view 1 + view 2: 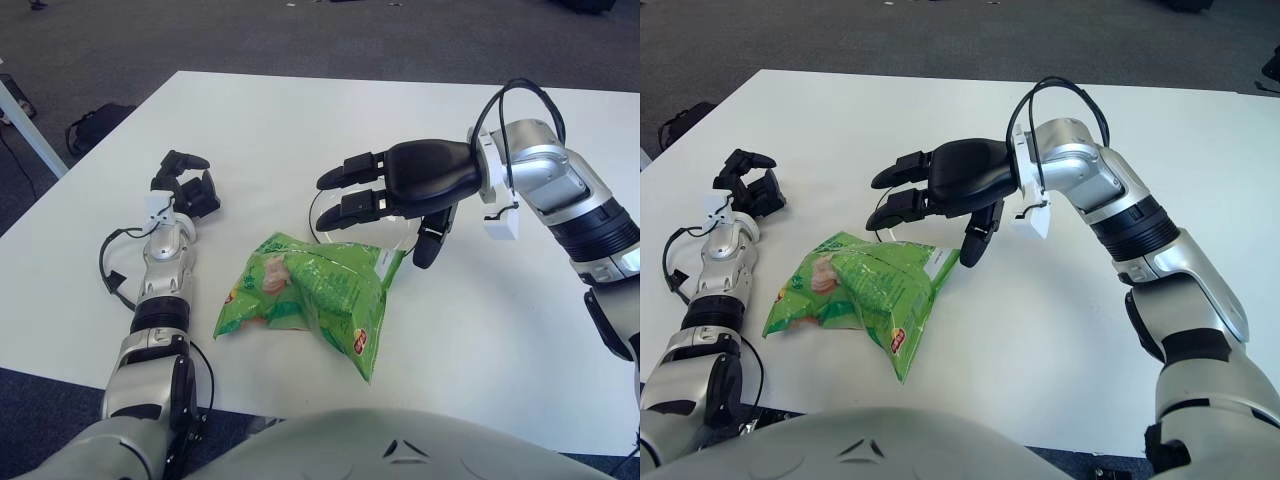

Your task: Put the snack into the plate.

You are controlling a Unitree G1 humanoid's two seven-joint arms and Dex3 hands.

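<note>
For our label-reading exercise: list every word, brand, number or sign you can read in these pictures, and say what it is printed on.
No text can be read.
Snack bag: a small red and yellow logo near its lower corner, too small to read.
White tag by the right hand: shows no readable print.

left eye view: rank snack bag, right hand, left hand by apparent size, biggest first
1. snack bag, nearest the camera.
2. right hand, open above the bag's far edge and the mostly hidden plate.
3. left hand, idle, left of the bag.
</note>
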